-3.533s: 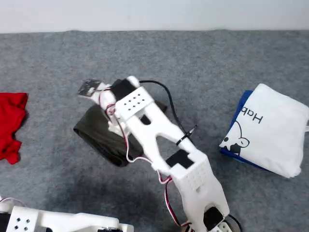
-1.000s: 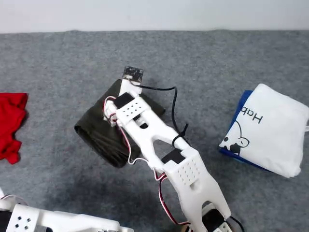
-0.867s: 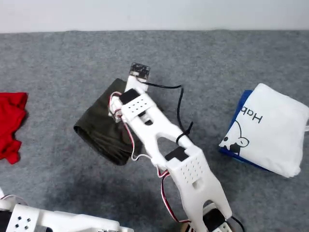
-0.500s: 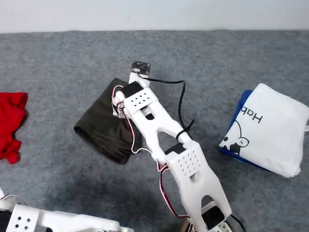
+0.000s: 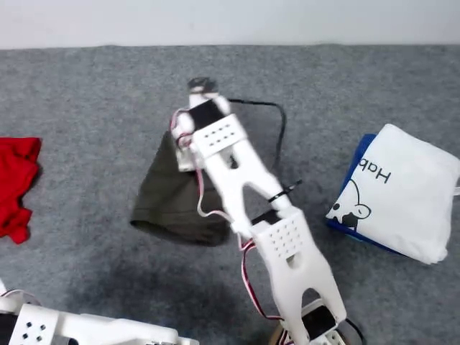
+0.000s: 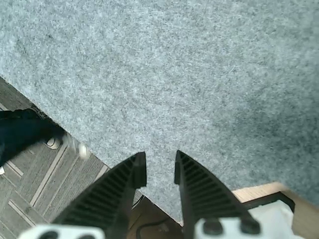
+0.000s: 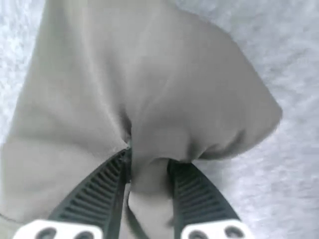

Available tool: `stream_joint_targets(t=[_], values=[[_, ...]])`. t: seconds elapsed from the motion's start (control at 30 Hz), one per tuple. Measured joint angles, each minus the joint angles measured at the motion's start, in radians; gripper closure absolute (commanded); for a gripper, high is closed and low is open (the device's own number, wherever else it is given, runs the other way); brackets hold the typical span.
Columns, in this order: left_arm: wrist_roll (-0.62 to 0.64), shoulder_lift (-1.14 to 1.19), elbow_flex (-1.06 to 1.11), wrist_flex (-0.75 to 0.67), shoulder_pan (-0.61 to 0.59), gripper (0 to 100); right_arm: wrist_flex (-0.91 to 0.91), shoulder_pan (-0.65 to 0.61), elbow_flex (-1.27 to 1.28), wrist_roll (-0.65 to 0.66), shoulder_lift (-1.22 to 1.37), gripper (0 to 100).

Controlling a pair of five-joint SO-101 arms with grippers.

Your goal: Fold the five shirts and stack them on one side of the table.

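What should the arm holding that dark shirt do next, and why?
Probably carry it across to the pile on the right side of the table. The right end effector is pinched on the folded dark shirt, and a folded white shirt already lies on a blue shirt there, so that looks like the stacking side.

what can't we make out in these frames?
- High view: red shirt is cut off by the left edge; folded or not is unclear.
- High view: blue shirt is mostly covered by the white shirt.
- High view: the right arm hides the olive shirt's right side.
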Motion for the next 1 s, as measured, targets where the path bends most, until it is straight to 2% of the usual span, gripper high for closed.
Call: stream_joint_targets(t=[0.23,0.5,0.67,1.0], values=[[0.000,0.000,0.000,0.000,0.000,90,0.000,0.146,0.080,0.172,-0.183,99.1],[0.000,0.000,0.000,0.000,0.080,90,0.002,0.250,0.529,0.350,-0.615,99.1],[0.000,0.000,0.000,0.000,0.114,90,0.002,0.379,0.740,0.485,-0.887,99.1],[0.000,0.000,0.000,0.000,0.115,90,0.002,0.644,0.810,0.760,-1.123,99.1]])
